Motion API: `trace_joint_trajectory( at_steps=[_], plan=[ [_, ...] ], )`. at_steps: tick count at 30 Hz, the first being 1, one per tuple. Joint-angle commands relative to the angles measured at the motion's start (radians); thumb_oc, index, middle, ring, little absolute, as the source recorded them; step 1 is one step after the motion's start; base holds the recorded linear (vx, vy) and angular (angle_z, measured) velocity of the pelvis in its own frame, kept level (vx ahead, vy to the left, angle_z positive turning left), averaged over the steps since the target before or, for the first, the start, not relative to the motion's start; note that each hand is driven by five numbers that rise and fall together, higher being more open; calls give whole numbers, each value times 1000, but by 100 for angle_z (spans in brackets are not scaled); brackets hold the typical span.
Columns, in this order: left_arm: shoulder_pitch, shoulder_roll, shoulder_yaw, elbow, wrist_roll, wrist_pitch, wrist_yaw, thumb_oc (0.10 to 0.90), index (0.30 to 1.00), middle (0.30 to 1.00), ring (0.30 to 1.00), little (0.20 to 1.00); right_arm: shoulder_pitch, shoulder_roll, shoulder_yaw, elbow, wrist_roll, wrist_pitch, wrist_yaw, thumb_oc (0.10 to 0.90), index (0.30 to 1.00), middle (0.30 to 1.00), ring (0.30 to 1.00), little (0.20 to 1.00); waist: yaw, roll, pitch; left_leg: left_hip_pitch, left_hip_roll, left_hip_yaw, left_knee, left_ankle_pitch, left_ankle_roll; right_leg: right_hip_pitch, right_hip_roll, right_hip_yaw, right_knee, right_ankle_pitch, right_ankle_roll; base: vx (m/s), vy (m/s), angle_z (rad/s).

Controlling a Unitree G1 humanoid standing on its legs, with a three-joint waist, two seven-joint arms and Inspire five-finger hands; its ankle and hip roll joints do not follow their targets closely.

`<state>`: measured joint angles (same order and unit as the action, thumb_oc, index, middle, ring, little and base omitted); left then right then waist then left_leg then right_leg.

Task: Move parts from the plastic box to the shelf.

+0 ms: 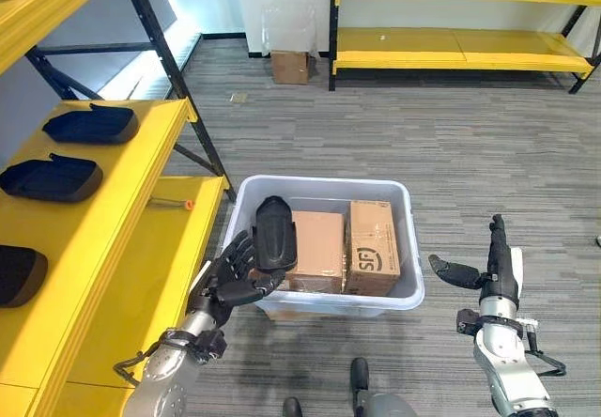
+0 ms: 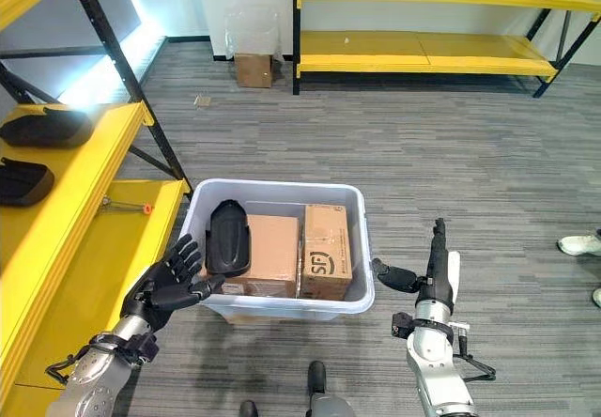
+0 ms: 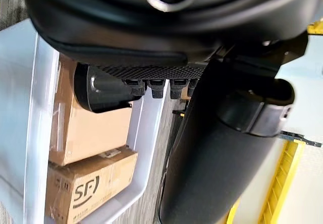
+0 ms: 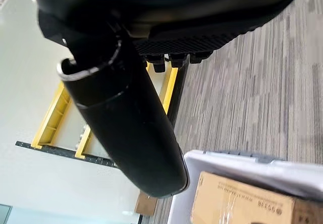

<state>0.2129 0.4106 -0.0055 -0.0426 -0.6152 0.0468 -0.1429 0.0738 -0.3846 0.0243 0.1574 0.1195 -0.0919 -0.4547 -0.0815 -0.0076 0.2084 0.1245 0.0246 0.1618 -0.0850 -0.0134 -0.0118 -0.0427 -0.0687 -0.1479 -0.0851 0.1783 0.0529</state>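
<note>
While it sits low at centre-left of the left eye view, the left hand has fingers spread, not gripping, just beside a black part lying in the plastic box. Box holds two cardboard boxes. Three more black parts lie on the yellow shelf, upper left.

Right eye view: right hand lower right, fingers straight up, thumb out, holding nothing.

Left wrist view: black part past the fingertips, inside the box edge.
</note>
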Motion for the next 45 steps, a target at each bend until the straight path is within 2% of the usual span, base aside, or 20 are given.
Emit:
trace_joint_trajectory(
  at_steps=[1,4,7,10,12,13,15,16,17,18,19,21,23,25,27,31,33,34,39,45],
  plan=[
    [-60,35,30,-109,-15,-70,-31,900,1000,1000,1000,1000,-77,-59,-24,-138,-43,-97,-27,900,1000,1000,1000,1000,4,7,-24,14,-9,12,-2,-49,31,0,-26,-6,118,-118,65,33,-154,3],
    [-68,34,21,-113,-12,-61,-37,900,1000,1000,1000,1000,-76,-69,-14,-155,-102,-107,-4,900,1000,1000,1000,1000,0,9,-23,17,-5,18,-2,-47,31,15,-17,-1,123,-133,58,27,-150,1],
    [-80,41,24,-106,-15,-53,-38,900,1000,1000,1000,1000,-73,-114,-16,-206,-168,-103,38,900,1000,1000,1000,1000,-9,9,-30,27,-5,36,3,-45,30,32,-8,1,128,-152,47,35,-213,-1],
    [-87,43,27,-107,-17,-55,-32,900,1000,1000,1000,1000,-73,-155,-31,-232,-149,-115,63,900,1000,1000,1000,1000,-17,5,-28,20,-8,51,58,-67,30,37,-4,5,137,-163,34,13,-169,0],
    [-97,43,24,-109,-22,-58,-17,900,1000,1000,1000,1000,-77,-182,-47,-250,-155,-125,85,900,1000,1000,1000,1000,-21,0,-24,-15,1,76,153,-79,20,47,-8,-2,140,-175,17,-21,-163,1],
    [-111,41,18,-107,-26,-64,-6,900,1000,1000,1000,1000,-82,-200,-52,-259,-149,-139,96,900,1000,1000,1000,1000,-24,-9,-16,-54,19,108,271,-53,3,54,-15,-12,139,-179,2,-47,-225,0],
    [-132,29,15,-108,-24,-59,-3,900,1000,1000,1000,1000,-96,-208,-46,-268,-147,-144,99,900,1000,1000,1000,1000,-15,-16,3,-163,56,85,448,-1,-28,62,-9,-1,140,-184,-23,-32,-191,11],
    [-138,19,16,-107,-18,-56,2,900,1000,1000,1000,1000,-106,-209,-39,-266,-143,-147,104,900,1000,1000,1000,1000,-12,-14,10,-195,71,74,457,11,-33,60,-5,6,148,-190,-25,38,8,19],
    [-147,11,8,-107,-25,-53,-1,900,1000,1000,1000,1000,-129,-210,-22,-267,-118,-157,146,900,1000,1000,1000,1000,-12,-4,17,-199,122,82,352,58,-52,66,0,13,155,-203,-21,78,139,1],
    [-149,10,3,-109,-22,-57,-5,900,1000,1000,1000,1000,-135,-213,-18,-276,-120,-156,155,900,1000,1000,1000,1000,-15,3,19,-202,155,84,296,93,-64,70,0,16,153,-208,-17,86,145,-17],
    [-149,9,3,-108,-21,-57,-5,900,1000,1000,1000,1000,-135,-213,-18,-276,-120,-155,156,900,1000,1000,1000,1000,-15,2,20,-195,153,86,284,100,-66,72,-1,16,153,-208,-18,119,212,-23],
    [-152,8,-11,-101,-30,-65,4,900,1000,1000,1000,1000,-129,-228,-15,-300,-108,-128,165,900,1000,1000,1000,1000,-24,14,23,-194,239,98,130,213,-101,100,-17,15,145,-220,-10,166,306,-16],
    [-163,4,-20,-79,-38,-75,8,900,1000,1000,1000,1000,-124,-236,-11,-293,-107,-118,160,900,1000,1000,1000,1000,-32,15,26,-196,267,104,91,241,-112,117,-32,11,145,-229,-9,123,268,9],
    [-179,6,-35,-37,-23,-107,9,900,1000,1000,1000,1000,-117,-243,-7,-251,-104,-159,167,900,1000,1000,1000,1000,-37,23,22,-178,254,116,53,196,-112,116,-59,-3,170,-249,4,119,312,-3],
    [-183,4,-38,-36,-15,-99,-7,900,1000,1000,1000,1000,-99,-225,-17,-237,-70,-173,183,900,1000,1000,1000,1000,-45,36,19,-146,230,137,44,158,-105,115,-67,-24,188,-255,10,151,306,-48],
    [-180,11,-26,-39,-27,-91,-9,900,1000,1000,1000,1000,-85,-208,-23,-244,-108,-171,193,900,1000,1000,1000,1000,-43,41,8,-98,186,132,22,126,-92,119,-82,-27,160,-227,30,112,151,-8],
    [-181,12,-25,-39,-27,-88,-9,900,1000,1000,1000,1000,-85,-206,-22,-245,-115,-170,191,900,1000,1000,1000,1000,-43,41,6,-92,181,132,18,123,-91,122,-83,-29,153,-223,33,69,71,11],
    [-179,13,-23,-45,-24,-79,-11,900,1000,1000,1000,1000,-86,-201,-21,-251,-130,-165,183,900,1000,1000,1000,1000,-35,39,-1,-81,164,128,14,106,-84,123,-87,-37,143,-217,39,82,72,33],
    [-166,17,-19,-64,-27,-63,-23,900,1000,1000,1000,1000,-103,-210,-26,-265,-194,-178,163,900,1000,1000,1000,1000,-11,28,-11,-74,146,113,11,86,-72,134,-90,-47,119,-208,45,72,27,23],
    [-151,33,-15,-89,-22,-38,-37,900,1000,1000,1000,1000,-179,-273,-49,-297,-307,-205,78,900,1000,1000,1000,1000,37,9,-18,-81,138,88,9,76,-65,147,-90,-73,102,-205,51,59,-26,14]
  ],
)
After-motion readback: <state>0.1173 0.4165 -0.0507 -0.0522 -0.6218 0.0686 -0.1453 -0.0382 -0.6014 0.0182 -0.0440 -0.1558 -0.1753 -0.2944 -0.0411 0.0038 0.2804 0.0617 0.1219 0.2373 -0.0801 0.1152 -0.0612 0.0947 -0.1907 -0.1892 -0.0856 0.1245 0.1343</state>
